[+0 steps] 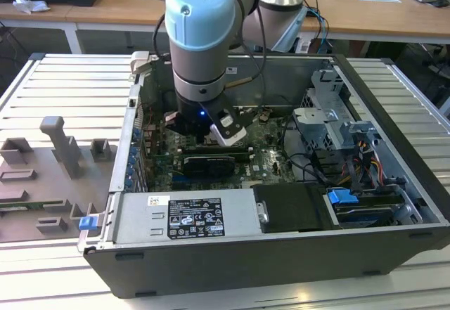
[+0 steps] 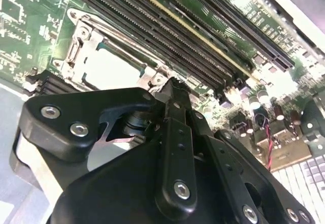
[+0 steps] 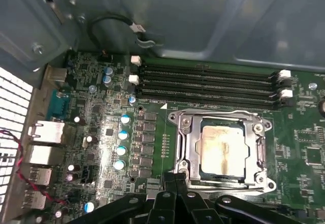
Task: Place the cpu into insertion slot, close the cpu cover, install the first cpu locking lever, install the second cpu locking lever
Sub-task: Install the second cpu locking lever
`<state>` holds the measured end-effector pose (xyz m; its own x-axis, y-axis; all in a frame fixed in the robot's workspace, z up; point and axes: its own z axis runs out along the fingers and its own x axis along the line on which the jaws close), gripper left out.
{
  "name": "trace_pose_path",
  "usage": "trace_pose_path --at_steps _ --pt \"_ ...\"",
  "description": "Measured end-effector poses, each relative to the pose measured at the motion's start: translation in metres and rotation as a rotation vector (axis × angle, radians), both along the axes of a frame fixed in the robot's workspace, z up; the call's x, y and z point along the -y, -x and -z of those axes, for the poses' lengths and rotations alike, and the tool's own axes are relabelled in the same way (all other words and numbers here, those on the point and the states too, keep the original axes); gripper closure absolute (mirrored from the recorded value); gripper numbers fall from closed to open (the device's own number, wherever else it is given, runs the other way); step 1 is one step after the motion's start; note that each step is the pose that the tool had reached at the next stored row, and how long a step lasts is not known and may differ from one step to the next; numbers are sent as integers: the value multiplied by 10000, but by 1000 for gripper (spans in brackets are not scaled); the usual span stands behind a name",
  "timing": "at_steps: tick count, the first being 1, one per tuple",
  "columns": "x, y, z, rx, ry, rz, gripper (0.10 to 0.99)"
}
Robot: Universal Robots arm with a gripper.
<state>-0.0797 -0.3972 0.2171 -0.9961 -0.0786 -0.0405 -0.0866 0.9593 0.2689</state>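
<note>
The cpu (image 3: 222, 150) is a pale square chip lying flat in the insertion slot (image 3: 248, 148) on the green motherboard. The silvery cpu cover (image 3: 189, 137) lies down over it, framing the chip through its window. In the second wrist view the cpu (image 2: 109, 69) and cover (image 2: 84, 46) sit just beyond my fingertips. My gripper (image 3: 175, 177) is shut with nothing visible between its black fingers, and its tips are at the socket's edge. In the exterior view the gripper (image 1: 204, 136) is low inside the open computer case. The locking levers look to be lying down.
Long black memory slots (image 3: 208, 84) run beside the socket. Capacitors (image 3: 122, 135) and ports stand on the other side. A black card (image 1: 211, 164), the power supply (image 1: 186, 215) and a drive cage (image 1: 330, 124) crowd the case. A grey fixture (image 1: 56, 148) lies at the exterior view's left.
</note>
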Motion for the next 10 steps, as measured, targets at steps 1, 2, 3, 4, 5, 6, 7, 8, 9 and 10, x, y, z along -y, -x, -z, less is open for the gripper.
trace_pose_path --at_steps 1,2,3,4,5,6,7,8,9,10 --pt "0 0 -23 1 -1 0 980" --pt "0 0 -57 0 0 0 980" --pt "0 0 -76 0 0 0 980" --pt "0 0 -97 1 -1 0 980" --pt "0 0 -118 1 -3 0 980" --pt "0 0 -131 1 -4 0 980" --pt "0 0 -135 1 -5 -1 980" --pt "-1 0 -135 2 -6 0 980" --pt "-1 0 -135 2 -8 0 980" --pt "0 0 -136 1 -6 0 980"
